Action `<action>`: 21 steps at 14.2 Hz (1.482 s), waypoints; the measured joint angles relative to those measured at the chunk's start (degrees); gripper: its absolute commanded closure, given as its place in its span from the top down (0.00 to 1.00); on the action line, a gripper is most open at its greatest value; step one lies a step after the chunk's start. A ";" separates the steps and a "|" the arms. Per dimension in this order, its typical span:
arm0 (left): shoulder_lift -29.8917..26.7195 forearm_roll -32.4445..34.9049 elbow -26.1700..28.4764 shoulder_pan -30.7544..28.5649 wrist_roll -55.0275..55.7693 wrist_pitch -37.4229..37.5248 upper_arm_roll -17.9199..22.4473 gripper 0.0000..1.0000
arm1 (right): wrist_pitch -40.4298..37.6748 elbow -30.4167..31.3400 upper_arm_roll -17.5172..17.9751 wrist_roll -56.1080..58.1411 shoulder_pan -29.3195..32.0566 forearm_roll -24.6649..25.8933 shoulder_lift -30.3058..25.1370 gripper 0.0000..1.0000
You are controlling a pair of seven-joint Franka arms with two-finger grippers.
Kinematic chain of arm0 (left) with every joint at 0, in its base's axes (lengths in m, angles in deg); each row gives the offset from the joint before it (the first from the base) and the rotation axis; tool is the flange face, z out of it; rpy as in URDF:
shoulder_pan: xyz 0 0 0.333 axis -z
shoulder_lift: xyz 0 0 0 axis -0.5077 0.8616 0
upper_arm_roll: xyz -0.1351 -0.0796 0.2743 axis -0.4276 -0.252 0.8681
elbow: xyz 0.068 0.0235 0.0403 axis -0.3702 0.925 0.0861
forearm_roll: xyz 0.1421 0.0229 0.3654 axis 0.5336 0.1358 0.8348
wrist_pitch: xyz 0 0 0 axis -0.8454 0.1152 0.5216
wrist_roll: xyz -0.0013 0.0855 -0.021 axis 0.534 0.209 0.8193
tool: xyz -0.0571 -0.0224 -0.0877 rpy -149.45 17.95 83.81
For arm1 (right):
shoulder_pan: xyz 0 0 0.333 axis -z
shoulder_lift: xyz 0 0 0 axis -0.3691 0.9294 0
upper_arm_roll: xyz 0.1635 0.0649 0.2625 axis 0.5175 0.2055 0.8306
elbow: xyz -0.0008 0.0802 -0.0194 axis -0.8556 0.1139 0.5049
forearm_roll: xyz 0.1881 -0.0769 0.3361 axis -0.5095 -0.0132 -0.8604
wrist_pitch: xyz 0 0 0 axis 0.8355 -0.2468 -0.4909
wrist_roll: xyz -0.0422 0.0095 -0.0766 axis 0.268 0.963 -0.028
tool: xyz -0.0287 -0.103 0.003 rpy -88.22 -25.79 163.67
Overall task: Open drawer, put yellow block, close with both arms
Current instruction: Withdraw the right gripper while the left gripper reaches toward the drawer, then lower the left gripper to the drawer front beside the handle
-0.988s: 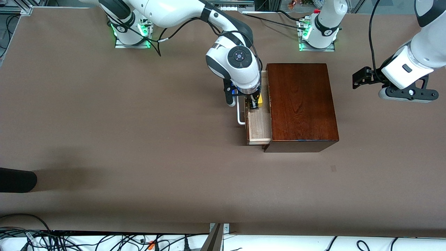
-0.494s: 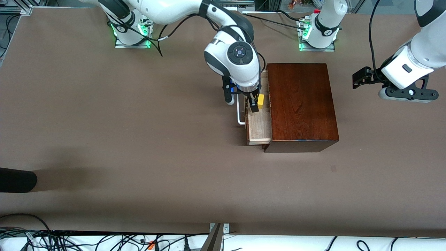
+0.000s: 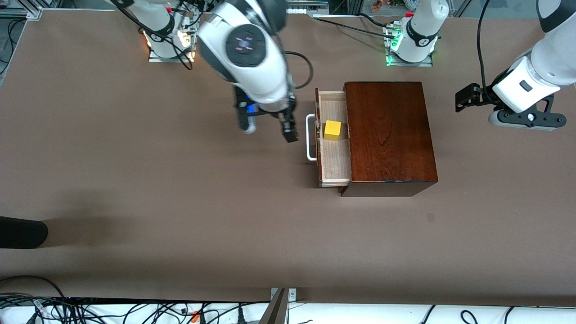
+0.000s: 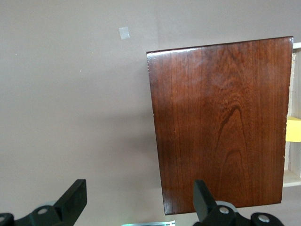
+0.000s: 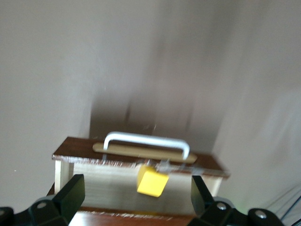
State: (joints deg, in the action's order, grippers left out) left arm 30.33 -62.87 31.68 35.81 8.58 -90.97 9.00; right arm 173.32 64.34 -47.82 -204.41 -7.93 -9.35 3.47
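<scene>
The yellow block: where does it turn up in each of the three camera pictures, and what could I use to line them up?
Front view: the yellow block lies in the open drawer, beside the wooden box.
Left wrist view: only a yellow sliver shows at the picture's edge, past the box top.
Right wrist view: it sits in the drawer just under the handle.
Shared landmark: the drawer's pale-wood tray.

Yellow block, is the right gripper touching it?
Apart. The front view shows the right gripper open over bare table, with the handle between it and the yellow block.
</scene>
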 measured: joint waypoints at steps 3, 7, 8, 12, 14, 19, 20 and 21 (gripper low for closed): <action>-0.46 0.00 -0.80 0.19 -7.45 0.99 -0.49 1.00 | -9.08 0.05 -0.51 16.46 5.50 0.01 -3.62 1.00; -0.28 -0.05 -1.00 0.70 -11.34 1.51 -4.22 1.00 | -15.52 1.68 -2.55 42.40 15.12 -0.02 -7.29 1.00; 0.05 -0.06 -0.99 0.85 -11.34 1.53 -6.61 1.00 | -15.90 3.32 -4.30 49.55 16.52 -0.04 -8.77 1.00; 3.70 -0.07 -1.07 1.70 -11.31 1.32 -12.58 1.00 | -15.92 12.64 -10.82 73.24 19.91 -0.06 -16.43 1.00; 5.81 -0.34 -1.36 2.38 -13.54 0.95 -12.86 1.00 | -14.89 16.88 -15.83 85.49 20.04 -0.06 -19.84 1.00; 9.11 -0.85 -1.65 6.35 -23.57 -4.08 -13.42 1.00 | -6.31 31.98 -25.13 108.01 20.62 0.01 -29.34 1.00; 9.47 -0.87 -1.69 7.87 -24.98 -5.39 -13.52 1.00 | -4.65 34.92 -25.95 111.06 21.06 0.05 -31.08 1.00; 9.76 -0.89 -1.72 9.65 -25.74 -6.49 -13.67 1.00 | -3.52 37.09 -26.37 113.93 21.93 0.25 -32.39 1.00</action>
State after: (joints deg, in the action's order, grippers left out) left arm 40.09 -63.76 29.96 45.45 -17.16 -97.47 -4.67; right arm 169.80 101.43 -74.18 -90.48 14.00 -9.11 -28.92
